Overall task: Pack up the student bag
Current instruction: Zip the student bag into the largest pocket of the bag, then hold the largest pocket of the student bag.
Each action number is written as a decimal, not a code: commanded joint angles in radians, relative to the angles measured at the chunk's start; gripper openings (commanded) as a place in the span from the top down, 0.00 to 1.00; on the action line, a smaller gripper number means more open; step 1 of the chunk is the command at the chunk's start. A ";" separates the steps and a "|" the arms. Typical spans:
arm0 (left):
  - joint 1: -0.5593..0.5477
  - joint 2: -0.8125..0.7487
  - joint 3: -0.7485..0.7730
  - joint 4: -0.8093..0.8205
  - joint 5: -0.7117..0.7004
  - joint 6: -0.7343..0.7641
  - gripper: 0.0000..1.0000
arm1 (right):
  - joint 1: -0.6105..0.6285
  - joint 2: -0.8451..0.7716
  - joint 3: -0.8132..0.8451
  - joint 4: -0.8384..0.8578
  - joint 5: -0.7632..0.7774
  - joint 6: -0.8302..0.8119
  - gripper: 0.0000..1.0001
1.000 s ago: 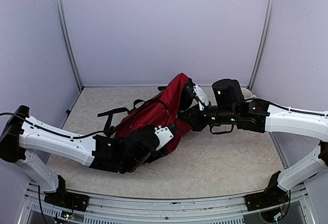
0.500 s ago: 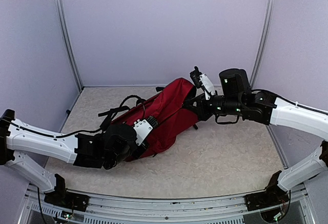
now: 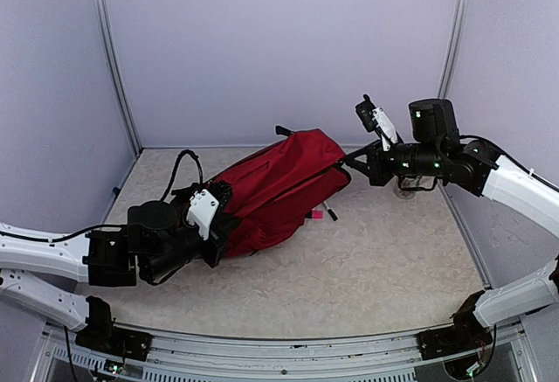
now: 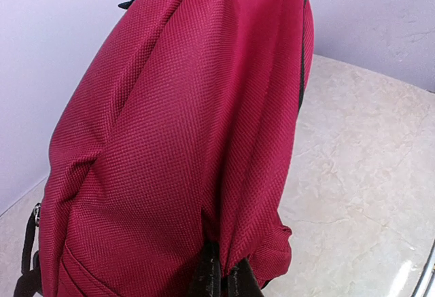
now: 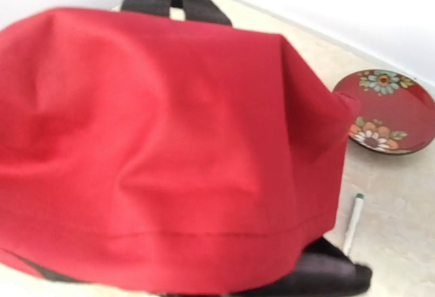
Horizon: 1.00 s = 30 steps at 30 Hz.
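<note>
**Position.** The student bag (image 3: 279, 181) is slung across the middle of the desk (image 3: 384, 260). Its near-left end is low and its far-right end is held up.

**Grip.** My left fingers (image 4: 219, 278) are clenched on a thin fold of red cloth at the near-left end. My right fingers (image 3: 349, 163) are clenched at the far-right end and appear to carry the bag there (the exact purchase is hidden from my wrist view). I can see no open zip.

**Risks.**
- The left pinch is shallow. A harder pull from either side could strip the cloth free and drop that end.
- A plate (image 5: 386, 110) and a pen (image 5: 352, 221) lie on the desk just right of the bag. A swing of the lifted end could sweep them.
</note>
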 commanded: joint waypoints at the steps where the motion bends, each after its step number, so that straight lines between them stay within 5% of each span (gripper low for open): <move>1: 0.010 -0.093 -0.082 -0.013 0.050 -0.010 1.00 | -0.086 -0.009 0.089 0.032 0.064 -0.020 1.00; 4: 0.004 -0.114 -0.094 0.005 0.119 0.034 0.99 | -0.077 0.036 0.135 0.032 -0.015 -0.013 1.00; 5: 0.000 -0.113 -0.087 0.000 0.135 0.050 0.83 | -0.065 0.048 0.149 0.041 -0.035 -0.008 1.00; 7: -0.024 -0.096 -0.051 -0.028 0.124 0.091 0.35 | -0.027 0.078 0.193 0.049 -0.044 -0.005 1.00; 9: -0.069 -0.060 0.006 -0.047 0.045 0.161 0.22 | 0.022 0.118 0.241 0.038 -0.033 -0.010 1.00; 12: -0.144 0.008 0.134 -0.064 -0.055 0.253 0.17 | 0.103 0.175 0.305 0.037 -0.011 -0.012 1.00; 16: -0.196 0.074 0.343 -0.084 -0.019 0.235 0.08 | 0.198 0.236 0.402 0.016 0.035 -0.018 1.00; 23: -0.200 0.153 0.500 -0.138 -0.073 0.128 0.28 | 0.317 0.302 0.528 -0.008 0.138 -0.020 1.00; 30: -0.162 0.160 0.488 -0.208 -0.292 0.114 0.29 | 0.376 0.345 0.596 -0.026 0.148 -0.051 1.00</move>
